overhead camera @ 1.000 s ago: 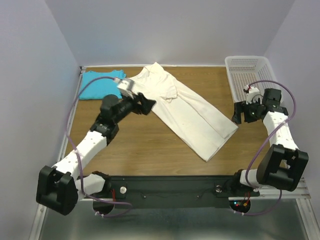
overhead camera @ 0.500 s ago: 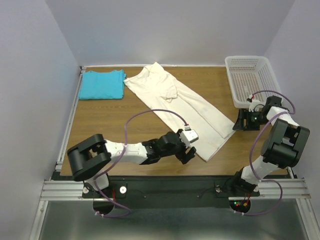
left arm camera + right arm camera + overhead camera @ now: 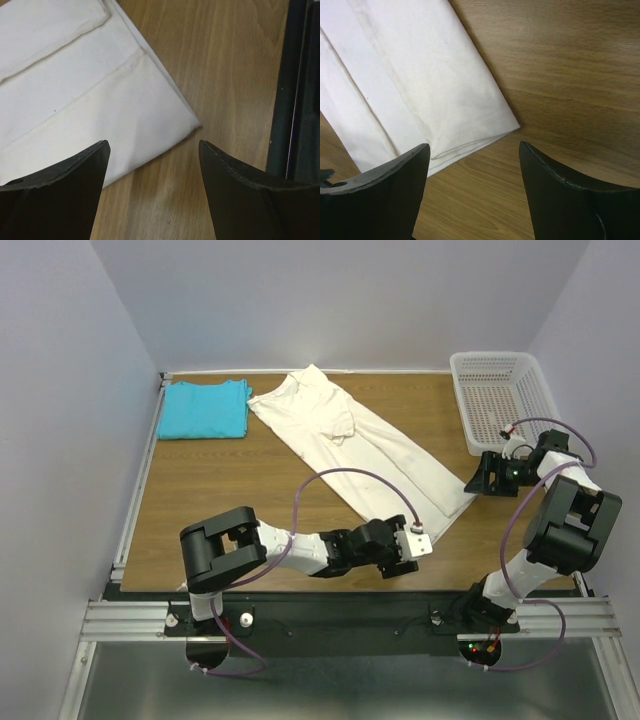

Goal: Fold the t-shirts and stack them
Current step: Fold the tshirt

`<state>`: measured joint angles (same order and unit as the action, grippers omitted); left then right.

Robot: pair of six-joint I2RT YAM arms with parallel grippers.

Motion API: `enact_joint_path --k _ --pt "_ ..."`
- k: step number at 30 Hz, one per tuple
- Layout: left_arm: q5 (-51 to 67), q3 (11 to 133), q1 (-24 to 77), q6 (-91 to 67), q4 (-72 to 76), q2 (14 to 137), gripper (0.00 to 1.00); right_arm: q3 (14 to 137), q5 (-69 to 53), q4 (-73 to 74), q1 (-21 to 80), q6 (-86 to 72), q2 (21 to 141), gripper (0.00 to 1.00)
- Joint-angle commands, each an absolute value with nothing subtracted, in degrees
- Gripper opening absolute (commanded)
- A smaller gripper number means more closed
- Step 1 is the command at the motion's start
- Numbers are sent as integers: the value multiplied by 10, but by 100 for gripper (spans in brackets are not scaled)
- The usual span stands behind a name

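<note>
cream t-shirt (image 3: 370,455): folded lengthwise into a long strip; it lies slantwise on the table (image 3: 250,500), upper end toward the far edge, hem toward the near right
turquoise t-shirt (image 3: 205,408): folded flat in the far left corner, well apart from the cream one
left gripper (image 3: 152,146): fingers spread, nothing pinched; it hangs over the near hem corner (image 3: 196,125); whether the tips touch the cloth cannot be told
right gripper (image 3: 472,146): fingers spread and empty too; it is aimed at the other hem corner (image 3: 516,125), on the side of the basket (image 3: 470,415)
step in hand: by the look of it, you are lining up to take both hem corners and carry the hem up toward the shoulders
how to do it well: come down so each corner sits between the fingers, not beside them; catch every layer of the stacked fold, since the edge shows several; close both sides together; lift only enough to clear the wood; move both arms evenly so the strip keeps its width
risk: a grip on the top layer alone would likely open the lengthwise fold; uneven pull could skew the hem
then: likely one more fold, then stack it with the turquoise one
</note>
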<state>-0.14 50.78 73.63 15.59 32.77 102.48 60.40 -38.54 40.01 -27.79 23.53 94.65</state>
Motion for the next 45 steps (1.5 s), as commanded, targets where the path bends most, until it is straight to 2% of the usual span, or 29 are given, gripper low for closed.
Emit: enact_joint_path --k 1,11,18,22,25,26,31,45 --pt "41 518 751 231 356 1027 83 613 -410 391 -284 240 941 78" --pt "24 562 766 246 347 1085 79 599 -416 395 -285 270 918 80" --pt "-12 576 768 239 345 1115 68 605 -426 395 -287 270 927 80" --pt "-25 578 768 239 345 1122 55 604 -431 395 -287 269 931 80" --pt "-22 584 768 234 339 1125 26 600 -427 395 -287 266 935 80" --pt "-21 584 768 231 338 1123 13 599 -425 394 -287 265 935 79" --pt "-11 578 768 223 339 1118 0 601 -408 388 -287 246 964 75" --pt "-4 570 768 201 356 1103 0 601 -345 284 -286 155 1019 71"
